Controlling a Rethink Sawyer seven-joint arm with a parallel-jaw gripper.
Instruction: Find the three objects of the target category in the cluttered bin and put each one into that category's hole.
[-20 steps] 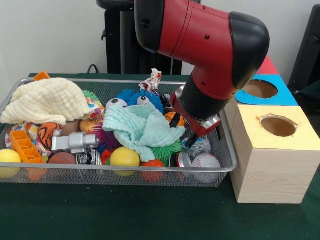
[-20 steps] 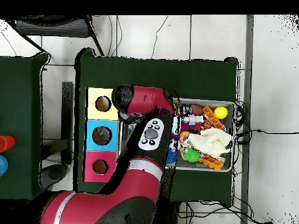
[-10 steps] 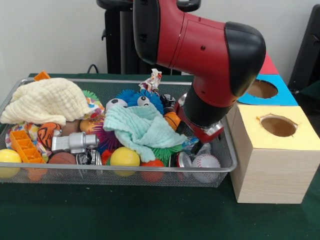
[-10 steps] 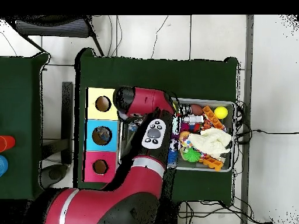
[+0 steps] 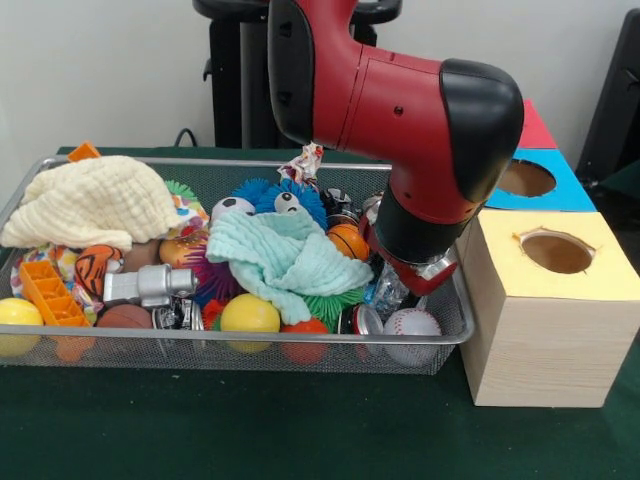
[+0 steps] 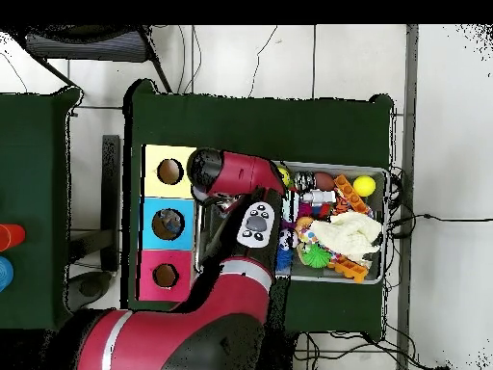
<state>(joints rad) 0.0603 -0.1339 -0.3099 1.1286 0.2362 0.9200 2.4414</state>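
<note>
Tool (image 5: 415, 285) low in the bin (image 5: 250, 345), at the end nearest the boxes, mostly hidden under the arm's wrist; open or closed: cannot tell. Clear plastic piece (image 5: 388, 293) just beside the tool, touching or apart unclear, above a baseball (image 5: 412, 323). Red-topped hole (image 6: 165, 276) well apart from the tool, outside the bin.

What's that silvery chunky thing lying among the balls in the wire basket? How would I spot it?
Start at the wide wire-mesh bin on the green table and look to its left half, below the cream cloth. There lies a silver metal piece shaped like stubby joined cylinders, beside the orange block. It is a grey, hard-edged thing among round colourful balls.
</note>
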